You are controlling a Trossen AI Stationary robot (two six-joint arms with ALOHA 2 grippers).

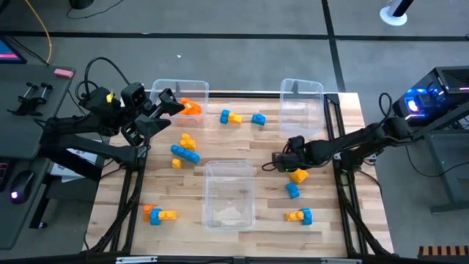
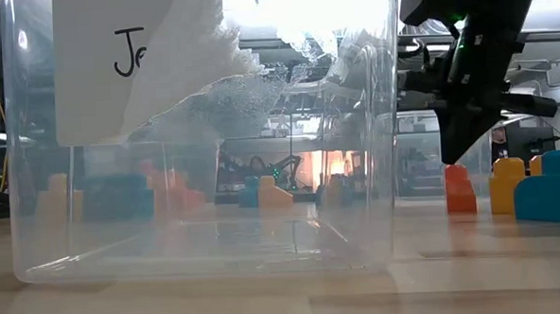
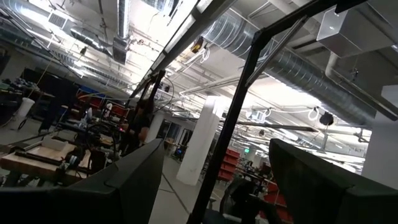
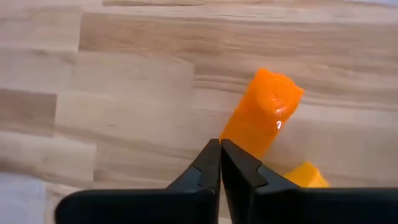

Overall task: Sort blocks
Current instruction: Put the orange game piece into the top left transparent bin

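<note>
Closest to the low camera stands a clear bin, filling most of that view, with a white label high on its wall. Beside it the right gripper comes down to the table, its two dark fingers pressed together with nothing between them. Their tips are just above the top of an orange block, which lies tilted on the wood; a bit of a yellow-orange piece pokes out to one side of the fingers. From above, that gripper sits to the right of the middle bin, with a small cluster of yellow and blue blocks just in front of it.

Over on the other side, the left gripper hangs raised at the rim of the far left bin, fingers spread wide and empty, tilted up toward the ceiling. An orange block lies in that bin just past its tips.

Other blocks are scattered about: a blue-and-yellow bunch below the left gripper, a pair and a single blue block between the far bins, and pairs near the front edge.
</note>
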